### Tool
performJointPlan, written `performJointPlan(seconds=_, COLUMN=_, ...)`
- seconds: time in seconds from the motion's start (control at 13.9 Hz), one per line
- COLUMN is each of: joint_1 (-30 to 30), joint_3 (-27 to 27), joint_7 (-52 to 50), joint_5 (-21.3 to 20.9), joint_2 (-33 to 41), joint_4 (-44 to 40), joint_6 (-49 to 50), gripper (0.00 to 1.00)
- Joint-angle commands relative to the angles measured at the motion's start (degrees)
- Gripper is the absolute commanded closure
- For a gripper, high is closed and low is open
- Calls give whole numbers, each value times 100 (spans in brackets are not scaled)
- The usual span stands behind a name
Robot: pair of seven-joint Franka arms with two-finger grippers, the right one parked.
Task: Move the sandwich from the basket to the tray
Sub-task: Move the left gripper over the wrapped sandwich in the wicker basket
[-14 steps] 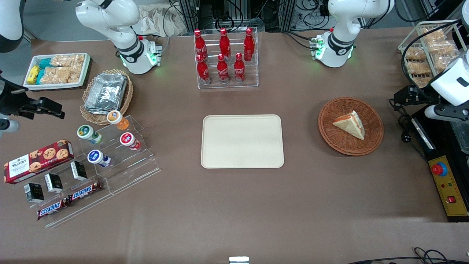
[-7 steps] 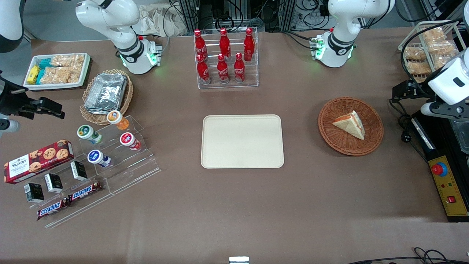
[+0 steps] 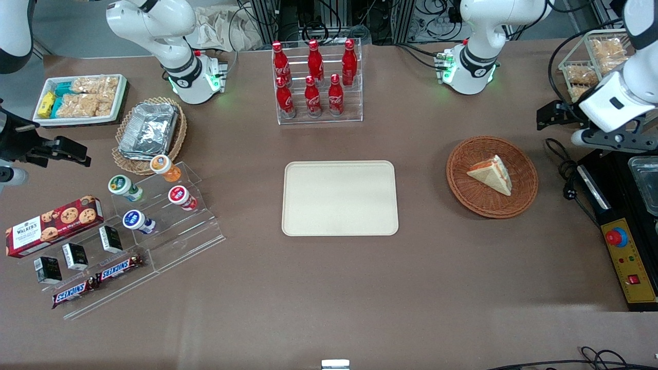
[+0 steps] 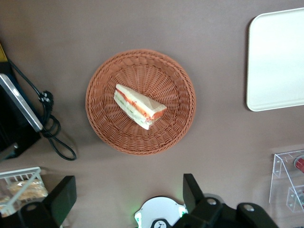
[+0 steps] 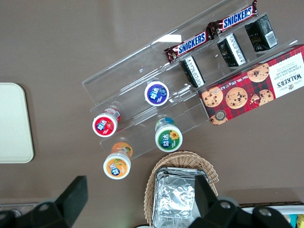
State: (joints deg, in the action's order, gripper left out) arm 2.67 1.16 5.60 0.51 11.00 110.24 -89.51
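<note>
The small triangular sandwich (image 4: pixel 139 105) of pale bread, with orange-red and green filling along its cut edge, rests tipped up on its edge in the middle of the round reddish-brown wicker basket (image 4: pixel 176 124), below the left arm's gripper (image 4: pixel 126 197) and toward the table's middle from it. The gripper hangs high near the working arm's end of the table, its two dark fingers (image 4: pixel 63 194) spread wide and holding nothing.

The step in hand looks like the approach. It would go best if the gripper comes down centred over the wedge, its fingers turned to close across the two flat bread faces, not the pointed tip, and squeezes gently, since the bread seems soft.

The flat cream-beige rectangular tray (image 3: pixel 340 198) lies bare, well apart from the basket toward the parked arm's end, with open brown tabletop (image 3: pixel 421 180) between. Black cables (image 4: pixel 52 133) and a yellow control box (image 3: pixel 631 262) lie near the basket toward the working arm's end; a clear rack of red bottles (image 3: pixel 314 77) stands farther from the front camera. None seems to obstruct the path.
</note>
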Motion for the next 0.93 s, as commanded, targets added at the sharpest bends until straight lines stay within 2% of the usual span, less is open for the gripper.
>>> performJointPlan(seconds=0.0, joint_1=-12, joint_3=-2, joint_7=-427, joint_5=-34, joint_2=815, joint_4=1243, joint_6=-636, gripper=0)
performJointPlan(seconds=0.5, joint_1=-21, joint_3=-2, joint_7=-2325, joint_5=2, joint_2=816, joint_4=2158, joint_6=-1374, gripper=0)
performJointPlan(seconds=0.86, joint_1=5, joint_3=-10, joint_7=-3512, joint_5=28, joint_2=449, joint_4=2942, joint_6=-2561, gripper=0)
